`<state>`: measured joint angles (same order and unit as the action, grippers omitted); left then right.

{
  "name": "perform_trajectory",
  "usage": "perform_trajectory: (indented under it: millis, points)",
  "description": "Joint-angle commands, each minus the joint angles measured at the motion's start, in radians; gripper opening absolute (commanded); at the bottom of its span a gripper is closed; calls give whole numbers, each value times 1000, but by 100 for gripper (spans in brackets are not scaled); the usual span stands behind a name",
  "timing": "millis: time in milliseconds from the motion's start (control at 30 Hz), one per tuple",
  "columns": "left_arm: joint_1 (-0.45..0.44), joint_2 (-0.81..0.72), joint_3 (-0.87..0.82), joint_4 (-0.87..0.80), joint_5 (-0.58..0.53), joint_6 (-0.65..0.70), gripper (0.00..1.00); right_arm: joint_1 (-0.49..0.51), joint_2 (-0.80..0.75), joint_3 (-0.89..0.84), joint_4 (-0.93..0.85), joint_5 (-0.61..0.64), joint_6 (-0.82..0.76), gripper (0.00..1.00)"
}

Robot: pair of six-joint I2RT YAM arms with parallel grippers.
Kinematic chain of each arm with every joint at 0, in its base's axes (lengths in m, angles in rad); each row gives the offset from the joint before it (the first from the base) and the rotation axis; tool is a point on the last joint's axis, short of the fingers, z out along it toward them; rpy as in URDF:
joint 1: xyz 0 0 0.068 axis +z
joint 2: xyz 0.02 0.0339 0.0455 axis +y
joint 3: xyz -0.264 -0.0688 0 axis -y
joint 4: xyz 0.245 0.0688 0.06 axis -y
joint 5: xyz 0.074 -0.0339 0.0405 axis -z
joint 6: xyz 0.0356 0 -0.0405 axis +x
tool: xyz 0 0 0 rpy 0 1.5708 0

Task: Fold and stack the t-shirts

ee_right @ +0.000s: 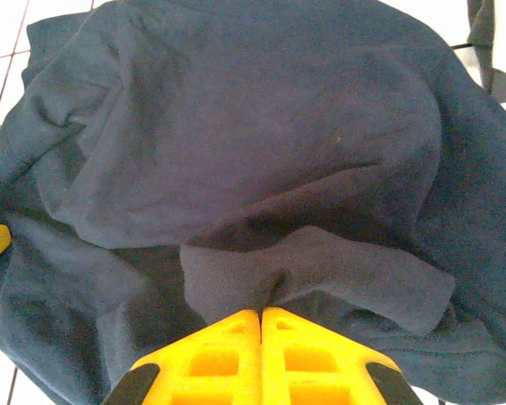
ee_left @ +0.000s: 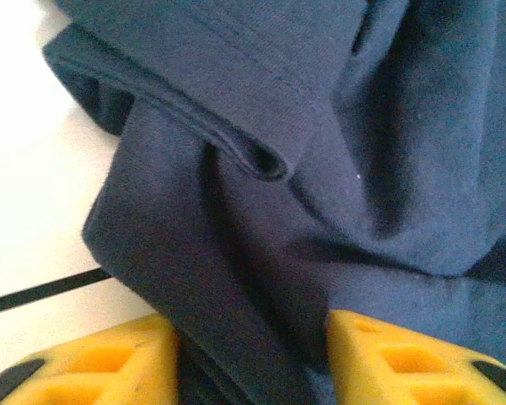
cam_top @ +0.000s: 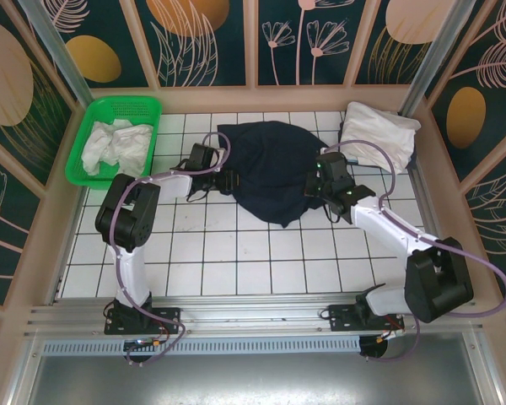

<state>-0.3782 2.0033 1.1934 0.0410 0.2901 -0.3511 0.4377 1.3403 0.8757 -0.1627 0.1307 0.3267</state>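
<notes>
So, navy t-shirt [cam_top: 270, 164]: we see it lying in a rumpled heap on the tiled table [cam_top: 236, 253], to the right of the green basket [cam_top: 78, 150] and apart from it.
Handling: we judge it light, limp and not slippery. It will sag and drag rather than keep a shape, and nothing about it is fragile.
Where to hold: we would take it at a hem, a sleeve edge or the shoulder seams, one gripper to each side, so the cloth hangs flat between them.
Left gripper [ee_left: 253, 337]: at the shirt's edge nearest the basket. Its fingers stand apart with a thick navy fold between them, and we cannot tell whether they bite.
Right gripper [ee_right: 261, 314]: at the shirt's side farthest from the basket. Its fingers are pressed together and the cloth puckers into the tips, so we read a pinch on a thin fold.
Basket contents: crumpled white t-shirts [cam_top: 114, 145], unfolded, filling most of it.
White bundle [cam_top: 379, 131]: more pale cloth, far to the right of the basket, beyond the navy shirt.
Risk: we think a thin pinch may slip, and a bunched grab may carry extra layers.
</notes>
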Motion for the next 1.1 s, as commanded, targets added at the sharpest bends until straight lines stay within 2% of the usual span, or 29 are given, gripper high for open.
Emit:
perform_trajectory:
  millis: [0, 67, 233, 467, 733, 900, 1067]
  points:
    - [-1, -47, 8, 17, 24, -5, 25, -16, -68, 1, 13, 4, -7, 0]
    - [-2, -92, 3, 5, 17, -7, 15, -19, -100, 13, 4, 4, -16, 0]
    - [-1, -256, -25, -15, -16, -11, 0, -21, -192, 50, -28, 9, -41, 0]
    - [-1, -541, -23, -104, -89, -7, 0, -20, -367, 141, -91, 11, -68, 0]
    - [-1, -839, -21, -177, -194, 3, 0, -16, -549, 225, -64, -83, -55, 0]
    - [-1, -798, -19, -211, -288, -8, 0, -16, -487, 191, 3, -80, -50, 0]
    - [1, -582, 16, -235, -390, -21, 0, -36, -229, 137, 70, -23, -83, 0]
